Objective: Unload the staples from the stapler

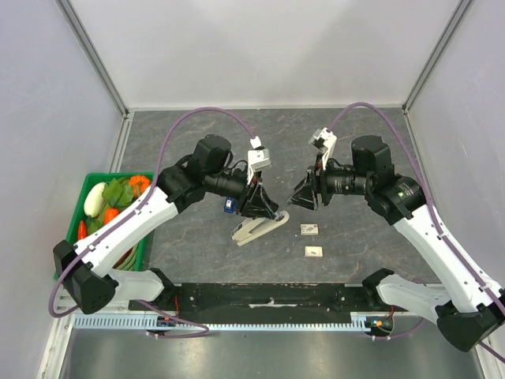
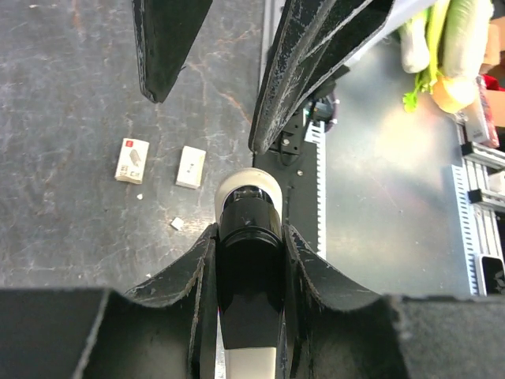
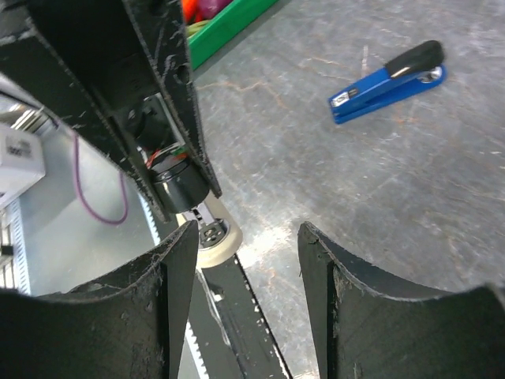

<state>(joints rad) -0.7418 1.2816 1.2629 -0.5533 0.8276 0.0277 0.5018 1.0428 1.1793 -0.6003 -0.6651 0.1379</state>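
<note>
**Fig.** 2 arms facing across the stapler. The left gripper (image 1: pixel 267 210) is pressed together on the stapler (image 1: pixel 254 230), pinching its black-capped part from both sides. The pale body trails back beneath that wrist, and its rounded pale end juts out ahead of the fingertips. The right gripper (image 1: pixel 302 195) stands spread, with nothing between its fingers (image 2: pixel 304 71), facing the left one. From the right gripper, the stapler lies ahead and a little low. Its long axis points nearly into the spread gap, and the rounded end sits just short of those fingers, apart from them. The left arm is the nearer. 2 small boxes (image 2: pixel 132 160) lie off to one side of both tools.
</note>
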